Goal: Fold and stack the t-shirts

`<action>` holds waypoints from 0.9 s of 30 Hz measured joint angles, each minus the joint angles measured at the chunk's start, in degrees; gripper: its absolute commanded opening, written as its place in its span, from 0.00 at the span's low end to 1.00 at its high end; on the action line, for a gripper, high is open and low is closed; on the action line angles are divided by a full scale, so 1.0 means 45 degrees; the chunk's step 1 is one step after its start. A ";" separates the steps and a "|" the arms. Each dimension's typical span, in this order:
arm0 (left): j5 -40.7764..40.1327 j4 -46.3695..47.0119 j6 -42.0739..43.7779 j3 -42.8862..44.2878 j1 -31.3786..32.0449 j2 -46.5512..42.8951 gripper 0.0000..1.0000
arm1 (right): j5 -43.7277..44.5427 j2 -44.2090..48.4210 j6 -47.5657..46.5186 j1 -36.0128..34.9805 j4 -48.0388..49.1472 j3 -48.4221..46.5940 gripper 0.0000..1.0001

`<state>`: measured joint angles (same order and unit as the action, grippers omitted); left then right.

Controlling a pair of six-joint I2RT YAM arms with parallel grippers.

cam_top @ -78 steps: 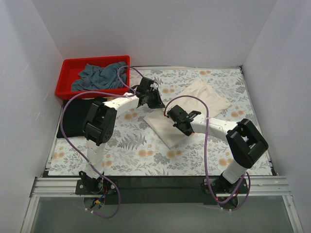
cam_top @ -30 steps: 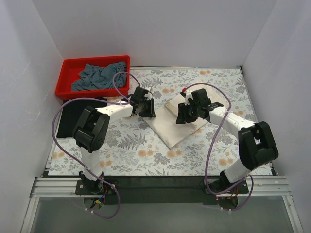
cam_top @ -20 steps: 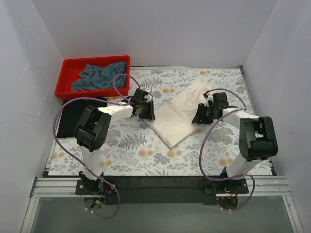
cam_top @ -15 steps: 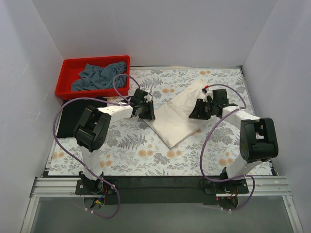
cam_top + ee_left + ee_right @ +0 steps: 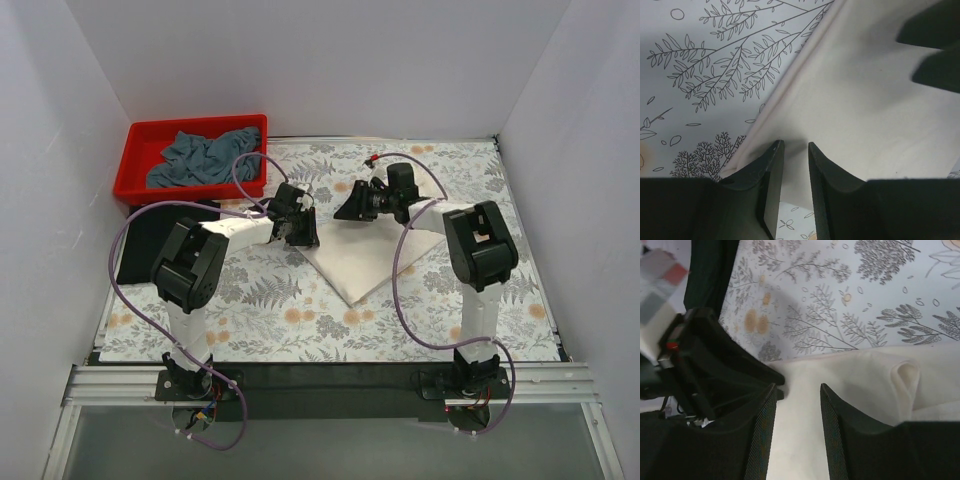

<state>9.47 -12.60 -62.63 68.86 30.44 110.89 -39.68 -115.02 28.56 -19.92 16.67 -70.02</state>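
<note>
Some of the cream shirt [image 5: 357,262] hides under the right tool [image 5: 347,211].

No legible text, label, brand, number or sign found in any view. The tablecloth [image 5: 270,300] carries only a printed pattern of leaves and flowers, without lettering. A small patch of red and grey blocks [image 5: 662,285] at the upper left of the right wrist view is too blurred to read.
</note>
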 measured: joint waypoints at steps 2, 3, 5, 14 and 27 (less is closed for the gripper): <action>-0.0005 0.0039 0.0000 -0.0034 0.0000 0.0000 0.27 | -0.0044 -0.1049 0.0306 0.0078 0.0282 -0.0384 0.40; -0.0005 0.0063 -0.0005 -0.0068 0.0000 -0.0019 0.27 | -0.0039 -0.1511 0.0413 0.0141 0.0427 -0.0520 0.40; -0.0005 0.0175 -0.0019 -0.0180 0.0000 -0.0068 0.27 | -0.0223 -0.2200 0.0797 0.0384 0.0816 -0.0578 0.40; 0.0010 0.0121 -0.0165 -0.0408 0.0010 -0.0335 0.29 | -0.0714 -0.1360 0.1005 0.1627 0.1297 0.0277 0.40; -0.0335 -0.1637 -0.0131 -0.0384 0.0010 -0.1666 0.26 | -0.3279 0.4609 0.0301 -0.0233 0.1064 0.5887 0.16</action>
<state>7.97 -19.97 -63.22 67.13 30.48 103.39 -54.43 -94.28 29.91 -20.97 21.45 -43.53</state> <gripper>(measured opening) 0.272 0.215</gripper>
